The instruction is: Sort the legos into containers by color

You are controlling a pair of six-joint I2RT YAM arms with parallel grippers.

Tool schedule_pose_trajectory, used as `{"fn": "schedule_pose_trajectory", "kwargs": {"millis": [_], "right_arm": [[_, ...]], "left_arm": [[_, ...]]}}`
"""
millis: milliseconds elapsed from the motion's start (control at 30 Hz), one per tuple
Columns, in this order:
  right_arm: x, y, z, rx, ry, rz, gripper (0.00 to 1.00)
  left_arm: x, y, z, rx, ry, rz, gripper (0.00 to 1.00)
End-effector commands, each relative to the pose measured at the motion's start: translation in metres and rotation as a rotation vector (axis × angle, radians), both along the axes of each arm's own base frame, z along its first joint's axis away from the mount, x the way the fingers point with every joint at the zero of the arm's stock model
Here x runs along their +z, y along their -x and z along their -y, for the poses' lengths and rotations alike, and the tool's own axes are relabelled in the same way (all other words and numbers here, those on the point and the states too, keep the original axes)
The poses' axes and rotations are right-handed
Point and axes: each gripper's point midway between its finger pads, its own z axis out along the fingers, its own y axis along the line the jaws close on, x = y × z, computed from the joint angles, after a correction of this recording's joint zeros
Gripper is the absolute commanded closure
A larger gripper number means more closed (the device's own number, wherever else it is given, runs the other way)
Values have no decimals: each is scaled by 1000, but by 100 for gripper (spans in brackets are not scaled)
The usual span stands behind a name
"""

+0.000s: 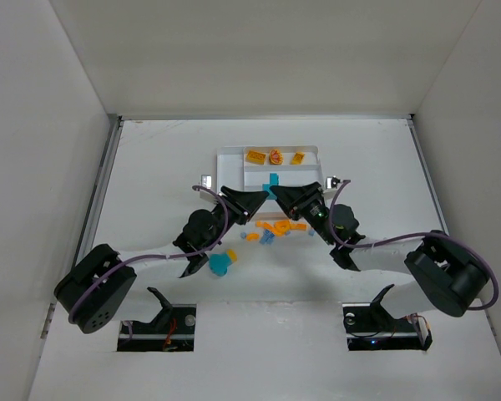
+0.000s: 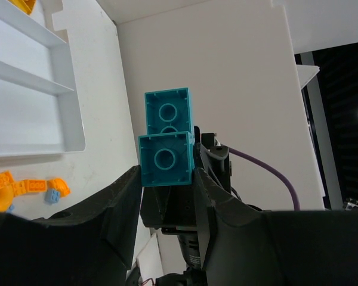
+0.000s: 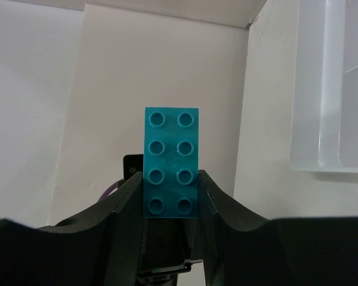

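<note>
The white tray (image 1: 234, 152) sits mid-table with 3 yellow-orange legos (image 1: 275, 156) in its far section. Over its near edge, the left gripper (image 2: 166, 173) and right gripper (image 3: 171, 182) both clamp the joined teal bricks (image 1: 272, 180) from opposite sides. Loose legos (image 1: 275, 227) lie on the table nearby.

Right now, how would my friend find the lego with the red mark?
Look at the white tray at the far middle of the table. In its farthest section three legos lie in a row, and yours is the middle lego. The brick on its left and the brick on its right are plain yellow-orange, but this one looks rounder with a red mark.
</note>
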Motion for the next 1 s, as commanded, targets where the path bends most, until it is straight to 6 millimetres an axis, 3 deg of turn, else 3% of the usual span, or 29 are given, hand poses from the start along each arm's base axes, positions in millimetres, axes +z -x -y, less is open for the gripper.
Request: {"fn": "schedule_pose_trajectory", "kwargs": {"millis": [0, 367, 533, 700, 967], "right_arm": [[10, -2, 8, -44, -2, 41, 64], [-28, -17, 48, -159, 164, 1, 65], [-62, -51, 60, -223, 434, -92, 65], [-83, -82, 71, -280, 728, -162, 65], [-113, -121, 80, -288, 937, -271, 65]], "left_arm": [[19, 0, -9, 24, 31, 64, 81], [5, -29, -77, 172, -49, 63, 85], [-9, -40, -59, 124, -192, 46, 84], [-26, -54, -45, 103, -358, 31, 84], [-40, -72, -18, 21, -552, 23, 83]]}}
